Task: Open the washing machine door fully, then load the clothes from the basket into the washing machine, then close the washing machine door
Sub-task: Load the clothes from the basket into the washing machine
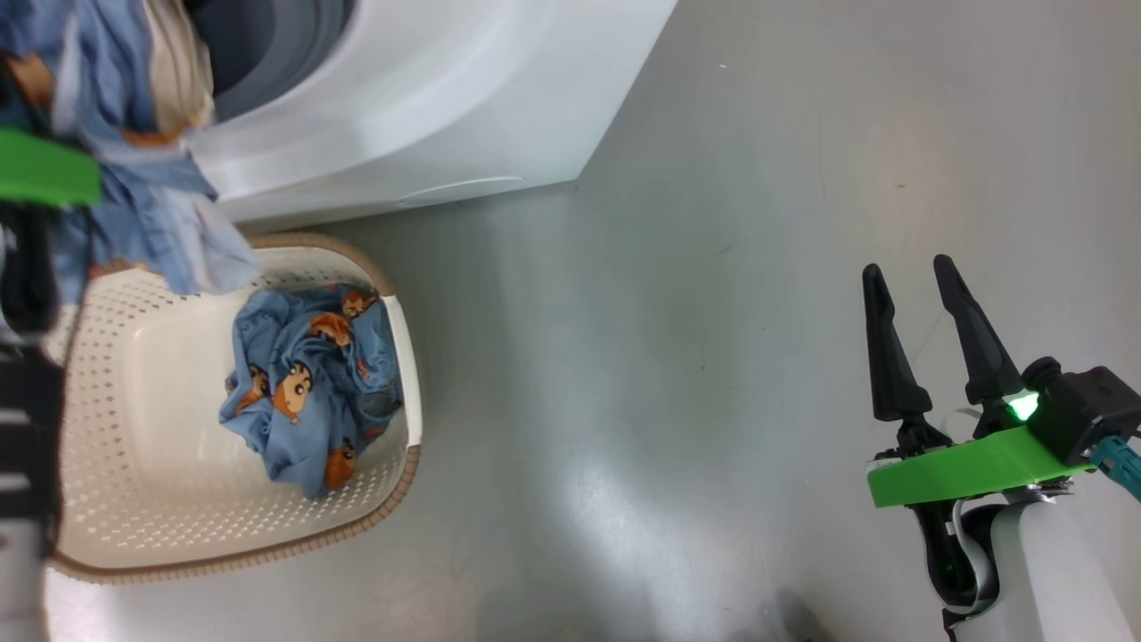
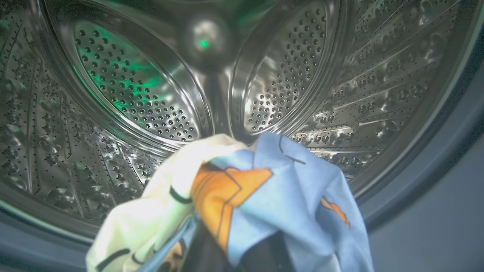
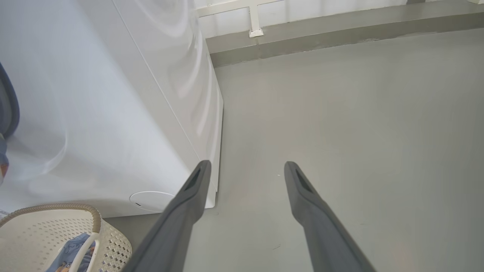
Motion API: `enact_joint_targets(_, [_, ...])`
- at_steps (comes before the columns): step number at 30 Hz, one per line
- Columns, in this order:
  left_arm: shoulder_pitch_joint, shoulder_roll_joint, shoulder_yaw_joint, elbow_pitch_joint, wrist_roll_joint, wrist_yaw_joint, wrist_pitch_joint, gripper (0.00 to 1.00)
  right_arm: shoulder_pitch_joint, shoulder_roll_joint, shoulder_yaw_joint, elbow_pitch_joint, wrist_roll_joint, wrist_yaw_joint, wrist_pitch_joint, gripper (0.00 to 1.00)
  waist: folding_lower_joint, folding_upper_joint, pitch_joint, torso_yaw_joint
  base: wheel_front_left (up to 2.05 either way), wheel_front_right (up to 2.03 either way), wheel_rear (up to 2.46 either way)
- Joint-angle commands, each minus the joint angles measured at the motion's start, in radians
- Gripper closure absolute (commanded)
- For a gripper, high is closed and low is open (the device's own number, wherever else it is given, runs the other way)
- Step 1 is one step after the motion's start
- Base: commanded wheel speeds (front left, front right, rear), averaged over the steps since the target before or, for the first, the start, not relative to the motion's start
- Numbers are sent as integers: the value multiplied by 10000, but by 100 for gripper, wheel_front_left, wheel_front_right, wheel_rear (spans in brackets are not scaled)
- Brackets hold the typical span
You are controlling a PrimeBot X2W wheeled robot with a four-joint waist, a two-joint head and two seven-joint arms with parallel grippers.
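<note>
Two light-blue cartoon-print garments: one garment (image 2: 287, 189) pinched in the closed left gripper (image 2: 242, 257) at the white washing machine's (image 1: 428, 98) steel drum (image 2: 132, 87), another garment (image 1: 312, 383) lying in the cream perforated basket (image 1: 134, 446); right gripper (image 1: 907, 265) spread wide, empty.

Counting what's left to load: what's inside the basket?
One crumpled light-blue cartoon-print garment lies in the basket against its right wall; its remaining visible floor is bare. A hanging garment and the left arm hide its upper-left corner and left edge.
</note>
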Motion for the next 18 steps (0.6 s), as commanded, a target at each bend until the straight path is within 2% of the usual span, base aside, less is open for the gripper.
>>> enact_joint_targets(1, [-483, 610, 188, 86, -80, -15, -51, 100, 164, 1, 228, -195, 110, 16, -118, 0, -1, 0, 55, -42, 0, 0, 0])
enact_joint_targets(7, [-1716, 793, -131, 1425, -127, -15, 104, 100, 184, 1, 253, -209, 176, 16, -118, 0, -1, 0, 216, -147, 0, 0, 0])
enact_joint_targets(18, [-2920, 784, -1053, 2949, -519, -15, 416, 100, 201, 1, 235, -293, 156, 16, -119, 0, -1, 0, 745, -158, 0, 0, 0])
